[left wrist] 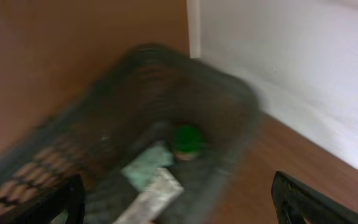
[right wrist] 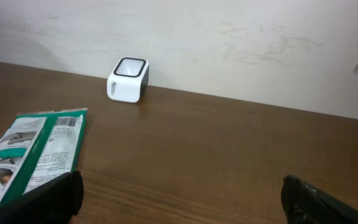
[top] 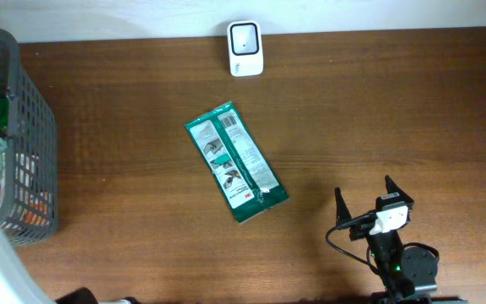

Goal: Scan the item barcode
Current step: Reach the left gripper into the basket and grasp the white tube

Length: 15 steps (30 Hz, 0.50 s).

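The item, a green and white flat packet [top: 236, 163], lies printed side up in the middle of the brown table; the right wrist view shows it at the left edge [right wrist: 33, 155]. The white barcode scanner [top: 245, 48] stands at the table's far edge against the wall, window facing up [right wrist: 128, 79]. My right gripper [top: 365, 192] hovers near the front right, open and empty [right wrist: 185, 205], well to the right of the packet. My left gripper [left wrist: 182, 208] is open and empty above the dark mesh basket [left wrist: 229, 106]; that view is blurred.
The grey mesh basket [top: 36, 127] stands at the table's left edge with several goods in it, among them a green-capped thing [left wrist: 187, 140] and pale packets [left wrist: 151, 186]. A white wall [right wrist: 229, 43] backs the table.
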Motion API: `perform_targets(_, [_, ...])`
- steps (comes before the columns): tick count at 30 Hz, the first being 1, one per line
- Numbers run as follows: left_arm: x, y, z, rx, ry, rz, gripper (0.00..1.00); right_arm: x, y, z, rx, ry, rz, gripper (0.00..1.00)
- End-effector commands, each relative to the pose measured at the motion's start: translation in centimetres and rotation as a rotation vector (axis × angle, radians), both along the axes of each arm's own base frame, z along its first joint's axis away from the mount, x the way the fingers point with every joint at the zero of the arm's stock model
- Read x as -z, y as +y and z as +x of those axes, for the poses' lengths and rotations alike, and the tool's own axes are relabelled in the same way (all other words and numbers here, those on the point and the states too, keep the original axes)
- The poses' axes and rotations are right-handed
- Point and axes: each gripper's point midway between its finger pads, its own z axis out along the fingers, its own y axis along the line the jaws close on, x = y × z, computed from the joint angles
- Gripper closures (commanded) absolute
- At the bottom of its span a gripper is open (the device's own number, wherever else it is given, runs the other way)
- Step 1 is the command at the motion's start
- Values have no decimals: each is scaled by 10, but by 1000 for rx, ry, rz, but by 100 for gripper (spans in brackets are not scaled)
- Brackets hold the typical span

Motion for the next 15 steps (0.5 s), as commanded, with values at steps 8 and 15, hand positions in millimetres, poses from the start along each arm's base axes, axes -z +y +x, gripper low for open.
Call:
perform_targets(8, [104, 112, -4, -59, 120, -285, 14, 2, 1, 0, -2, 2, 7, 2])
perform_targets(15, [205, 135, -12, -84, 309, -438, 15, 2, 1, 0, -2, 2, 7, 2])
